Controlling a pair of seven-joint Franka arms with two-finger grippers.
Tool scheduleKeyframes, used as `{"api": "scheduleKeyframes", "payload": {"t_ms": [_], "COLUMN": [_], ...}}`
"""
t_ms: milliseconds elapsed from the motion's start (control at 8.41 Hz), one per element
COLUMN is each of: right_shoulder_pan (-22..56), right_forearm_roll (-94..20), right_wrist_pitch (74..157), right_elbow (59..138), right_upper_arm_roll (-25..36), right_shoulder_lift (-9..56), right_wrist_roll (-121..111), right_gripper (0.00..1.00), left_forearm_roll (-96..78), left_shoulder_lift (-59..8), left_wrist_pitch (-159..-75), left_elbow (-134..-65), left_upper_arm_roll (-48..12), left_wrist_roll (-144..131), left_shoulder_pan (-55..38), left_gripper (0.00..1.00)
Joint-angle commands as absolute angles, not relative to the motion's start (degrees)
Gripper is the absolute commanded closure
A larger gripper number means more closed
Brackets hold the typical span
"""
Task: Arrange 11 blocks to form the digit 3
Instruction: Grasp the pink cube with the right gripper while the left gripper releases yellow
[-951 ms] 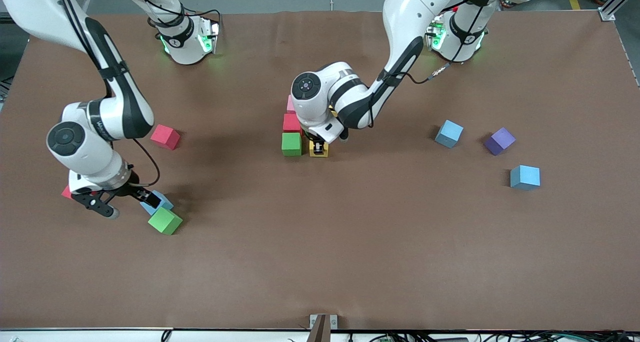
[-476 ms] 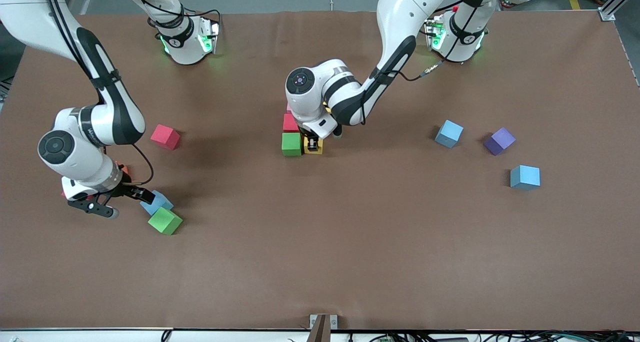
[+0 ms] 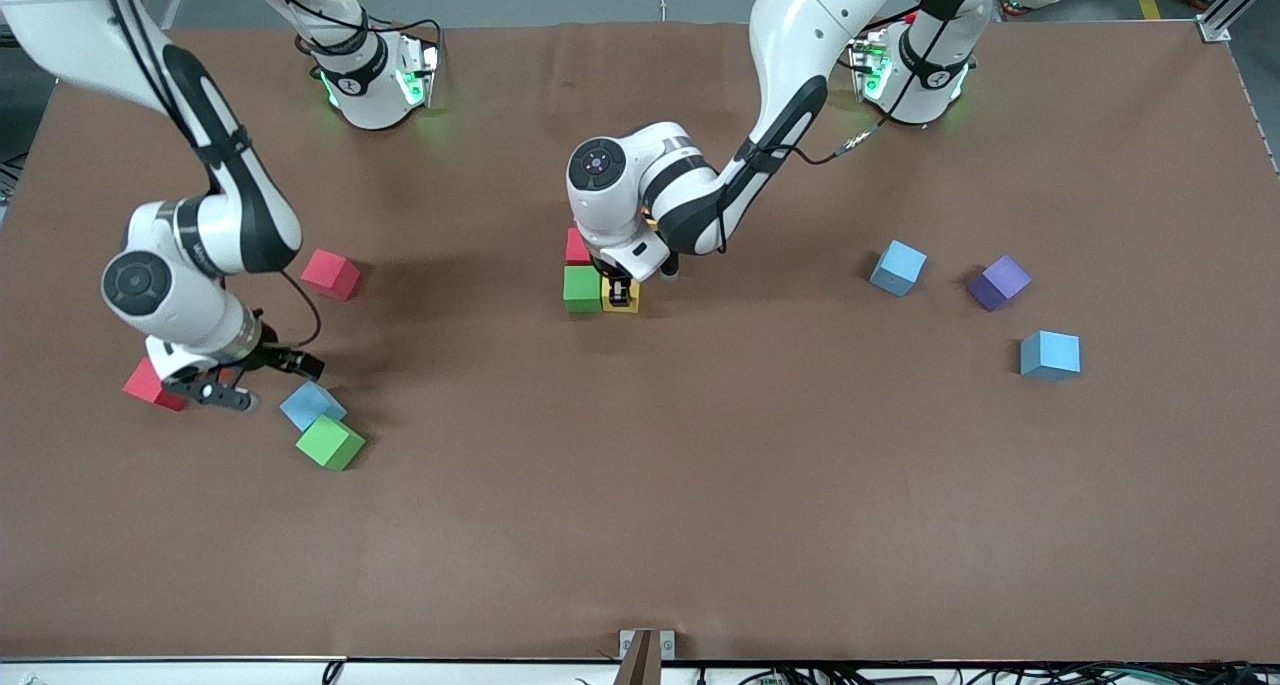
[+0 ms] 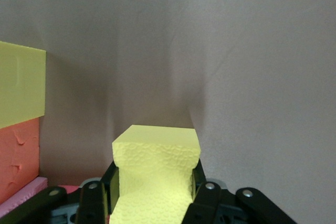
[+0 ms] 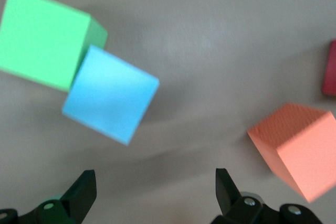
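Placing: left gripper (image 3: 619, 296) clenched on 1 yellow block (image 3: 620, 298), pressed down beside the green block (image 3: 582, 289) of the part-built digit 3 (image 3: 590, 275) at mid-bench. Judged step: seating this cube as the second of a row; the next move calls for releasing it flush against the green face without nudging the red block (image 3: 577, 247) just above in the front view.

Right gripper (image 3: 243, 378): jaws spread wide, holding nothing, low over the bench (image 3: 640, 485) at the right arm's end, among loose stock: 1 blue block (image 5: 110, 94) touching 1 green block (image 5: 46, 38), 1 orange block (image 5: 296, 148).

Also loose: 2 red blocks (image 3: 331, 273) near the right gripper; 2 further blue (image 3: 897, 267), 1 purple (image 3: 998, 283), toward the left arm's end.
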State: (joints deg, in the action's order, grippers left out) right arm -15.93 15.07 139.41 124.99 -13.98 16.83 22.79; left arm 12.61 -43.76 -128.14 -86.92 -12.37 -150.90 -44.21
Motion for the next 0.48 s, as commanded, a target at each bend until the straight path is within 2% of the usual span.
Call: {"api": "scheduleKeyframes", "payload": {"t_ms": [0,238,357], "right_shoulder_pan": [-17.7,-18.4,-18.8], "right_forearm_roll": [16.0,15.7,14.9], "right_wrist_pitch": [139.8,138.8,135.4], "right_elbow": [134.9,138.2,138.6], "right_upper_arm_roll": [-14.9,-15.0,-15.2], "right_shoulder_lift": [8.1,7.6,7.7], "right_wrist_roll": [22.7,22.9,22.9], "right_gripper": [0.0,0.0,0.0], "left_forearm_roll": [13.9,13.9,13.9], "left_shoulder_lift": [-45.3,-45.6,-45.7], "left_wrist_pitch": [-128.2,-128.4,-128.4], "left_elbow": [-85.3,-84.7,-84.5], "left_upper_arm_roll": [-11.1,-10.6,-10.6], "left_wrist_roll": [-152.1,-152.1,-152.1], "left_shoulder_pan": [-45.4,-45.4,-45.9], "left_gripper": [0.73,0.73,0.73]}}
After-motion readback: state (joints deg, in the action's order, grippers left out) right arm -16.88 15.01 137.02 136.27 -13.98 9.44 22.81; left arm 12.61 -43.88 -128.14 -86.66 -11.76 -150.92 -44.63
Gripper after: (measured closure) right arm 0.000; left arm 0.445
